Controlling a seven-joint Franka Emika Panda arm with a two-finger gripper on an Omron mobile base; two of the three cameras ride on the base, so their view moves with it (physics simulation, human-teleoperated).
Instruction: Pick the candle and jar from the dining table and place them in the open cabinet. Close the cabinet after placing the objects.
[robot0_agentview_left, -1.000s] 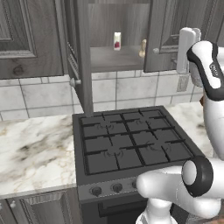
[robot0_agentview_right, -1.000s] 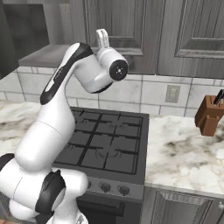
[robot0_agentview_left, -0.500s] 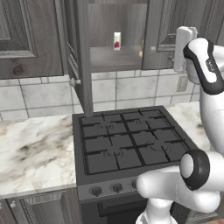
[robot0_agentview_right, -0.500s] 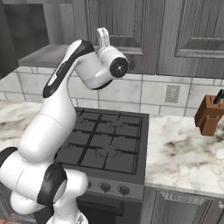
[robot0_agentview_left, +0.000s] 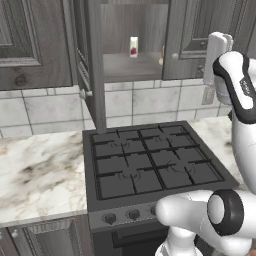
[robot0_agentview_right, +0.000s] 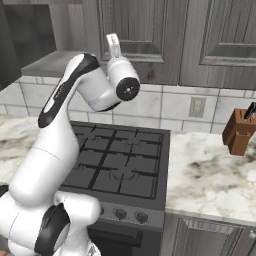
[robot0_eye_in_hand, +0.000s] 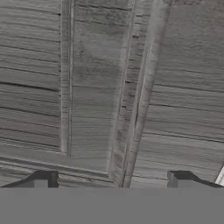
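Observation:
The dark grey wall cabinet (robot0_agentview_left: 131, 67) above the stove stands open, its left door (robot0_agentview_left: 95, 70) swung out edge-on. A small beige piece, apparently the candle (robot0_agentview_left: 162, 56), sits at the right end of its shelf, half hidden by the right door (robot0_agentview_left: 187, 35). My gripper (robot0_agentview_left: 218, 46) is raised in front of that right door (robot0_agentview_right: 132, 27), pointing forward at it. In the hand view the door's raised panel (robot0_eye_in_hand: 96, 87) is very close, and my gripper (robot0_eye_in_hand: 111, 179) is open with nothing between its fingertips (robot0_eye_in_hand: 43, 178). The jar and the dining table are out of view.
A white carton with a red mark (robot0_agentview_left: 133, 46) stands at the back of the shelf. Below are the black gas stove (robot0_agentview_left: 150, 165), marble counters (robot0_agentview_left: 40, 170) and a tiled wall. A wooden knife block (robot0_agentview_right: 240, 132) sits on the right counter.
The arm's upper links have turned a little and the hand has shifted slightly by the right door. The shelf's contents have not moved.

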